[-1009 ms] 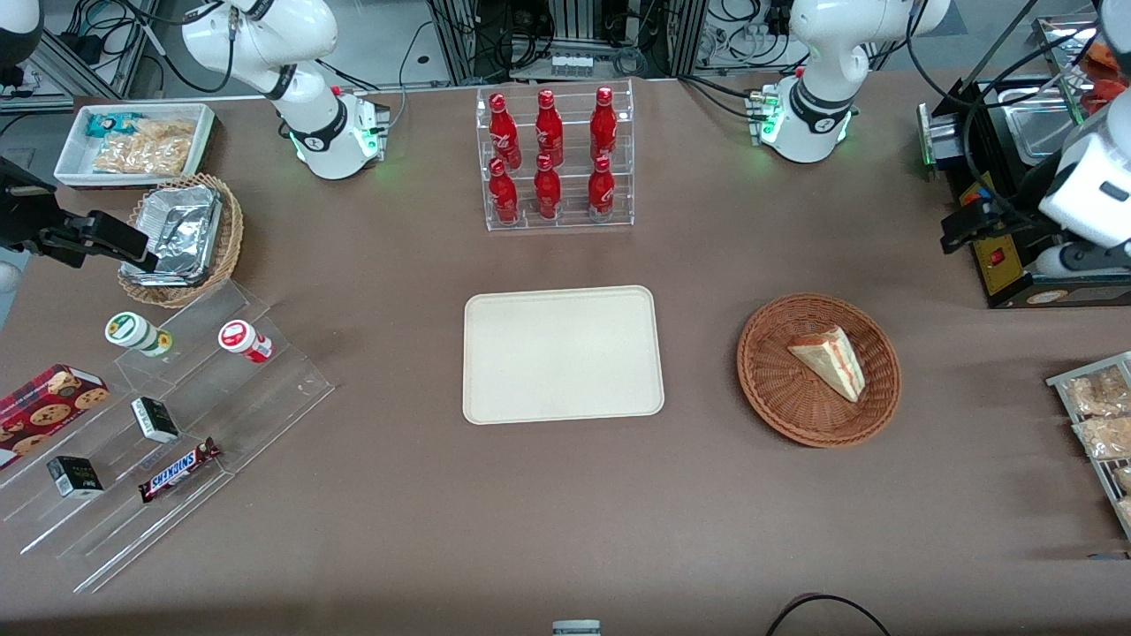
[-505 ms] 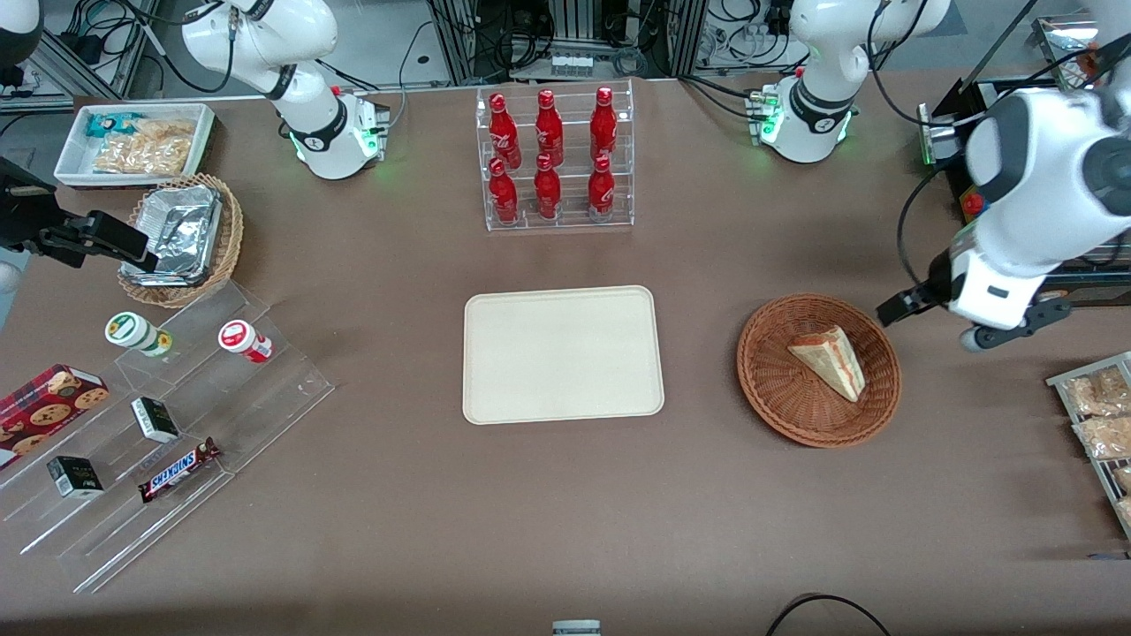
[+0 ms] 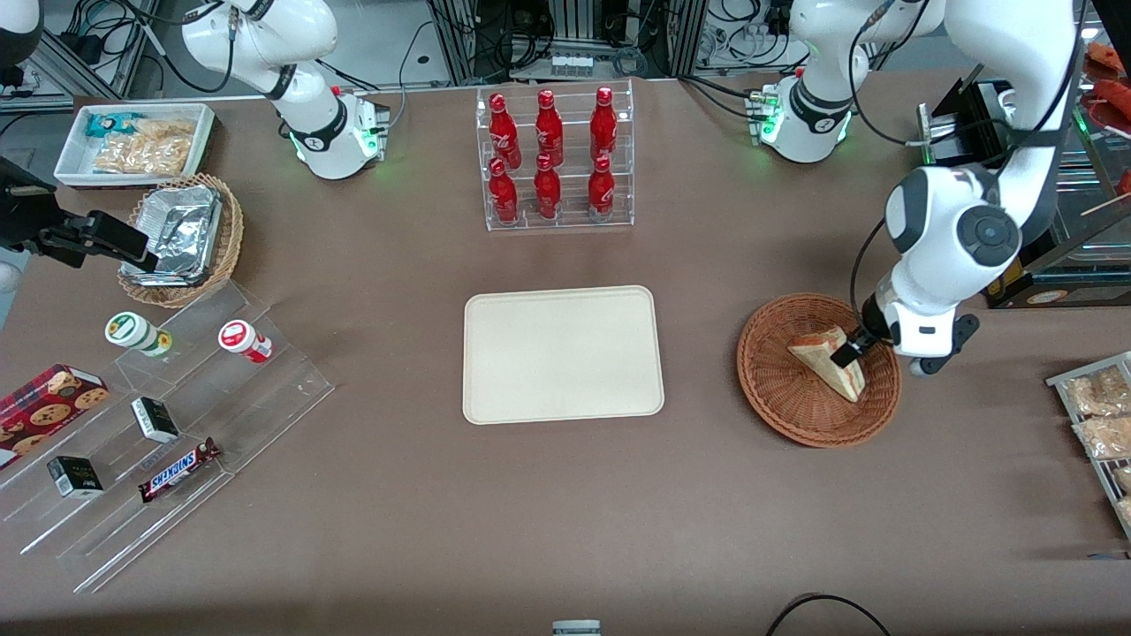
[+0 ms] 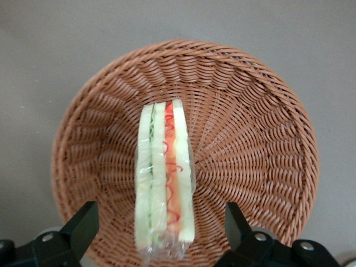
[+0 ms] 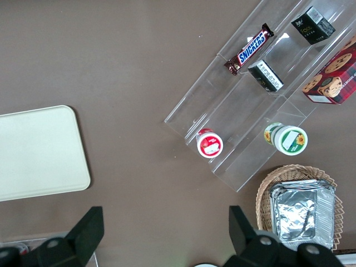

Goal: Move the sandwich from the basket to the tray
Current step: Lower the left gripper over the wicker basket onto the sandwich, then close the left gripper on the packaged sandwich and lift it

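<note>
The sandwich (image 3: pixel 826 358), a wrapped white-bread wedge with red and green filling, lies in the round reddish-brown wicker basket (image 3: pixel 778 389) toward the working arm's end of the table. The cream tray (image 3: pixel 562 354) lies bare at the table's middle. My left gripper (image 3: pixel 855 347) hangs just above the basket, over the sandwich's wide end. In the left wrist view the gripper (image 4: pixel 157 231) is open, its fingers (image 4: pixel 83 225) standing on either side of the sandwich (image 4: pixel 164 178) without touching it, above the basket (image 4: pixel 250 161).
A clear rack of red bottles (image 3: pixel 554 159) stands farther from the front camera than the tray. A black machine (image 3: pixel 998 256) sits close by the basket. Snack packets (image 3: pixel 1100 415) lie at the working arm's table edge. Clear steps with snacks (image 3: pixel 168 424) lie toward the parked arm's end.
My left arm has swung in from the table's edge toward the basket and come down; the gripper now hangs over the sandwich. The sandwich and basket have not moved.
</note>
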